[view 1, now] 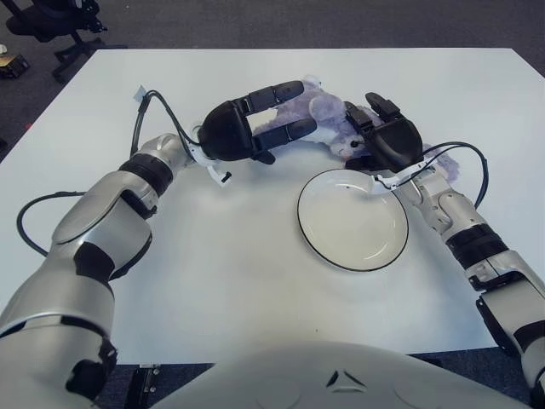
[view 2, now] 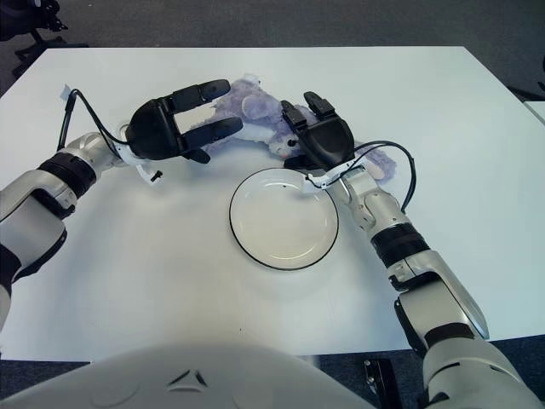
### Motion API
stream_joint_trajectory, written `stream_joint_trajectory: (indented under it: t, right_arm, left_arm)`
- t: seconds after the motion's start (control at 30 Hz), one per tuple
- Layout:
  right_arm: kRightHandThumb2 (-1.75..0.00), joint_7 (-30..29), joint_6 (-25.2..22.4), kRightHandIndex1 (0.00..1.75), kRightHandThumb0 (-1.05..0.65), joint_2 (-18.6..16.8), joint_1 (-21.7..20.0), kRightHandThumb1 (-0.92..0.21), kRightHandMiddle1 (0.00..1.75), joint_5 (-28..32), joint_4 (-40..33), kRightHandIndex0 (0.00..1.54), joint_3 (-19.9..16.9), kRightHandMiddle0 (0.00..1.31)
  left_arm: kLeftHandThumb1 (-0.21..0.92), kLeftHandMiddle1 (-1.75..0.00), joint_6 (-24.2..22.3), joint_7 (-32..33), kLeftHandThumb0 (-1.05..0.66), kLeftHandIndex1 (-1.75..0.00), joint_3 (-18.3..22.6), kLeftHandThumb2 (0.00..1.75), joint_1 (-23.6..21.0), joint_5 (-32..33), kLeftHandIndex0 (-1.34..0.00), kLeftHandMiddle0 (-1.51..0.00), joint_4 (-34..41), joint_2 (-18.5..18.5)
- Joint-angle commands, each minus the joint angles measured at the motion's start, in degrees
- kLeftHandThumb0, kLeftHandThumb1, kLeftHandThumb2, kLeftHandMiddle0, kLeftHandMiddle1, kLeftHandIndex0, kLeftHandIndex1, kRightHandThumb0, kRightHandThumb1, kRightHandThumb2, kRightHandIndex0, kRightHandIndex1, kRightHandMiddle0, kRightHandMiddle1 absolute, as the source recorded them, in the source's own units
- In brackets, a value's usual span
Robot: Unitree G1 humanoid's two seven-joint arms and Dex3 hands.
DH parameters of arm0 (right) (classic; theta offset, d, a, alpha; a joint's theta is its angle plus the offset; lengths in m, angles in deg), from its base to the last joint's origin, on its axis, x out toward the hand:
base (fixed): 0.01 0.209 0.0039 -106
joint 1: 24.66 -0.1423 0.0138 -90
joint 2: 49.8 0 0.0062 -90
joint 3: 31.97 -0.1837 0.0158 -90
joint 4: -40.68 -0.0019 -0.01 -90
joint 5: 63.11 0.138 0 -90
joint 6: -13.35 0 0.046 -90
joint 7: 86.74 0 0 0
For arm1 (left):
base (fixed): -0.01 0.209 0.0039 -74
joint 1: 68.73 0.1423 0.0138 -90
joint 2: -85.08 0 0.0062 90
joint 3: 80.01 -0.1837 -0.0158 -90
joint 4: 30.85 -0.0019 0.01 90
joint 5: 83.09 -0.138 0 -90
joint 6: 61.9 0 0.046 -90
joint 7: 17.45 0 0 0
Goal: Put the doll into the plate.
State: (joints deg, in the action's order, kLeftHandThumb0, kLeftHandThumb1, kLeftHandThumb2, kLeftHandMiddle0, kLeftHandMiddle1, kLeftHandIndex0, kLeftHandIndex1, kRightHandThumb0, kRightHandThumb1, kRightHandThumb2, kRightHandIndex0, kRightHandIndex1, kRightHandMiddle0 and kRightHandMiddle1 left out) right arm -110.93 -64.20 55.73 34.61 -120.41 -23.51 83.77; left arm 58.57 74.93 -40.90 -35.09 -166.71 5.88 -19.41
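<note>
Near the middle of the white table (view 1: 255,273) lies the empty plate (view 1: 352,219) (black-rimmed). Just beyond its far rim, the purple doll (view 1: 328,123) lies under both hands: the left hand (view 1: 247,126) with fingers stretched along its left side, the right hand (view 1: 385,136) open over its middle.

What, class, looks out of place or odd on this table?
Nothing is spilled or broken. The purple doll lies on the table beyond the plate, not in it, under the left hand and the right hand. The plate holds nothing.
</note>
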Motion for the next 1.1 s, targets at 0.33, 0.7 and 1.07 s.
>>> stream_joint_trajectory:
  t: [0.33, 0.7, 1.07]
  right_arm:
    - [-0.27, 2.14, 0.09, 0.00, -0.59, 0.82, -0.20, -0.92, 0.01, 0.25, 0.75, 0.21, 0.20, 0.31]
    - [-0.27, 3.70, -0.07, 0.01, -0.58, 0.91, -0.50, -0.92, 0.01, 0.96, 0.50, 0.22, -0.20, 0.31]
    - [-0.29, 5.47, -0.62, 0.04, -0.57, 0.95, -0.86, -0.92, 0.05, 0.85, 0.71, 0.31, -0.29, 0.39]
  left_arm:
    - [0.92, 0.00, 2.68, 0.12, -0.58, -0.02, 1.05, 0.14, 0.35, 0.70, -0.37, -0.45, 0.80, -0.96]
    - [0.92, 0.00, 4.78, 0.12, -0.60, -0.02, 1.25, 0.13, 0.32, 0.90, -0.36, -0.45, 0.82, -1.18]
    - [0.92, 0.00, 5.22, 0.12, -0.61, -0.01, 1.50, 0.12, 0.41, 0.96, -0.36, -0.45, 1.00, -1.13]
